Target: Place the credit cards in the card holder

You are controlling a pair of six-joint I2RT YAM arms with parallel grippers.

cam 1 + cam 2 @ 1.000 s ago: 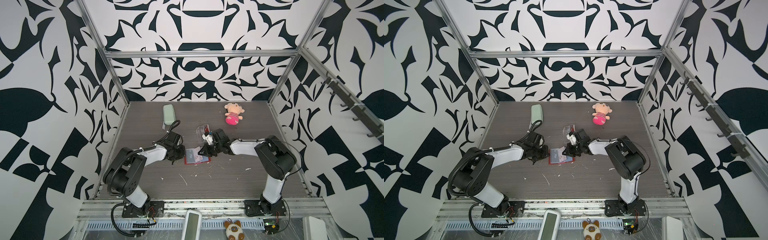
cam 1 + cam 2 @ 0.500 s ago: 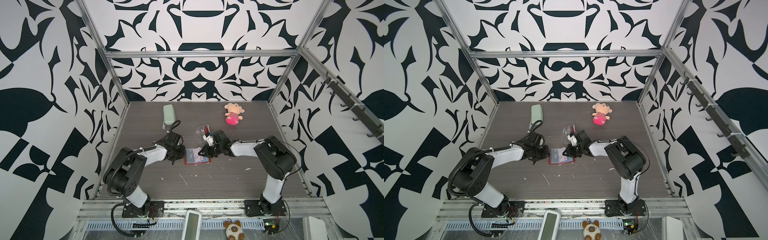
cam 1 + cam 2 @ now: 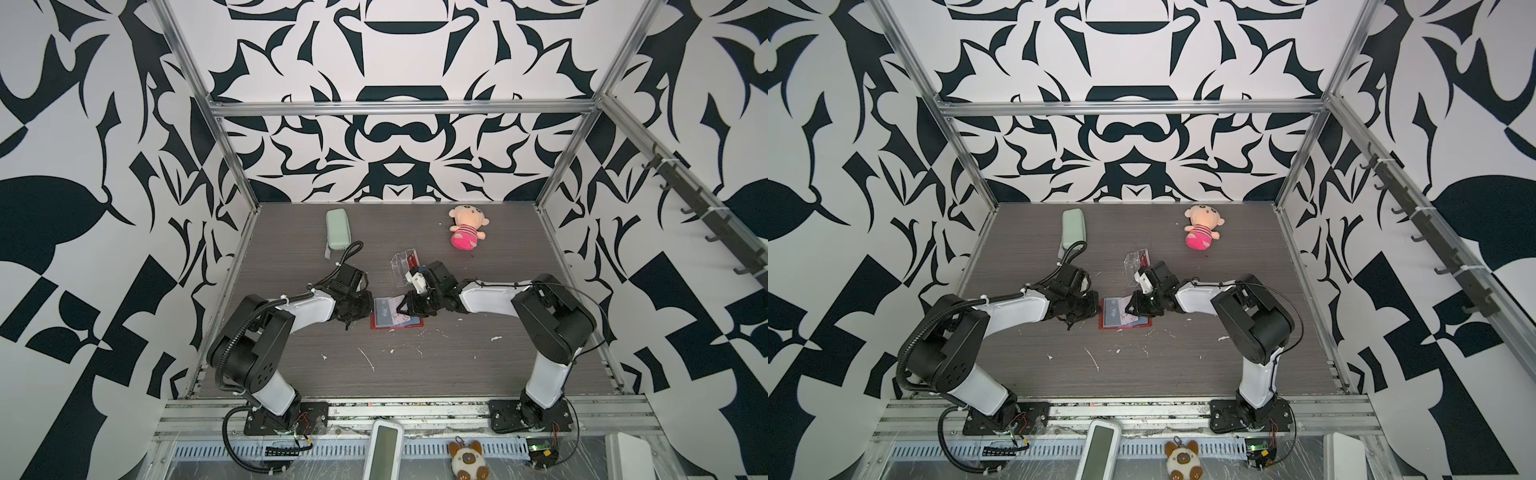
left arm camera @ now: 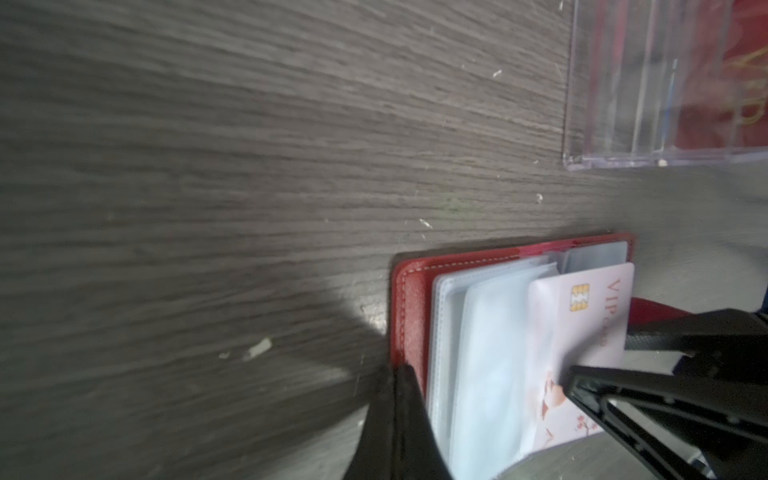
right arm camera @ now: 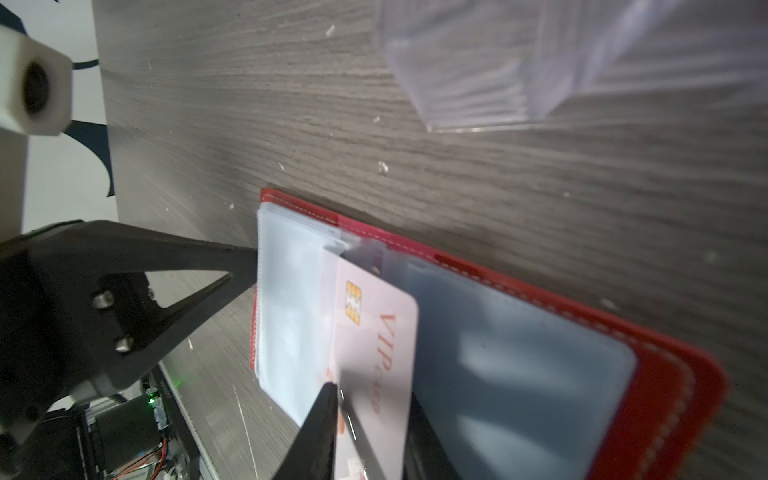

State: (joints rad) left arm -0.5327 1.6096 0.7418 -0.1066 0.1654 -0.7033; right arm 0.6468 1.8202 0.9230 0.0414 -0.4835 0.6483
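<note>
black left gripper (image 5: 250, 258) is clenched, its tip against the outer edge of the clear sleeves (image 4: 486, 332); whether it pinches a page i cannot tell. it steadies the red holder (image 4: 409, 299), which lies open and flat on the worktop (image 4: 208, 166). the pink vip card (image 5: 374, 332) lies across the middle, with one edge tucked under a sleeve and most of it out over the other page. what's new: the right gripper (image 4: 598, 359), shut a second ago, has let go. its jaws now stand apart on either side of the card's trailing edge. i read this as the card only started, wanting a push home. beyond, the clear box (image 4: 623, 83) holds a red card (image 4: 727, 83).
</note>
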